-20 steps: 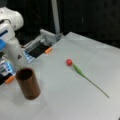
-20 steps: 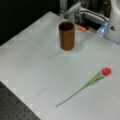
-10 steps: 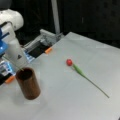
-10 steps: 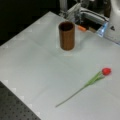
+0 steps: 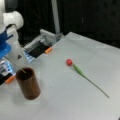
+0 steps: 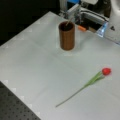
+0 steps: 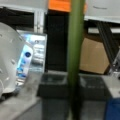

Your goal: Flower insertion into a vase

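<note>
The gripper [image 7: 75, 110], pinching 1 green stem [image 7: 75, 50], is feeding its tip into the vase [image 5: 28, 83], apparently mid-insertion, while a red flower [image 5: 82, 73] lies on the table [image 5: 75, 100].

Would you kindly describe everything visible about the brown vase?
The vase is a plain dark brown cylinder with a smooth, glossy wall and an open round rim. It stands upright on the grey table, at the robot-side edge. A thin green stem slants into its mouth. The red flower lies apart from it.
</note>
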Controlling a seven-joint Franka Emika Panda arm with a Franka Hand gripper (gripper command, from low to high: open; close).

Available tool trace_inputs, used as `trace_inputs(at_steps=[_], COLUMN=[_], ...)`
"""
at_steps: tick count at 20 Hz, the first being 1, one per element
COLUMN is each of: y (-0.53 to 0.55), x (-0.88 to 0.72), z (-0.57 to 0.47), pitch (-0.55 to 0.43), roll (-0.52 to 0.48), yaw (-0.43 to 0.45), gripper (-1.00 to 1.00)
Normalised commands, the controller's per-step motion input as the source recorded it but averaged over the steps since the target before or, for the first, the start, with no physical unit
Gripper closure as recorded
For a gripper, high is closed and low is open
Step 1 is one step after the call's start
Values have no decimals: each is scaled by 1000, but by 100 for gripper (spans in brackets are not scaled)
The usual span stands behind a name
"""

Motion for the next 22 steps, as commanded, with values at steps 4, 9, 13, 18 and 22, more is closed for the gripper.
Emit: trace_inputs(at_steps=[4,9,13,18,22], y=[-127,-127,-118,-106,-139], x=[111,125,365,566,455], z=[108,107,102,86,85], pitch=[227,663,968,663,430], roll=[-71,-180,-246,-133,-49], yaw=[-57,-85,-116,-128,-132], gripper=[100,100,100,100,100])
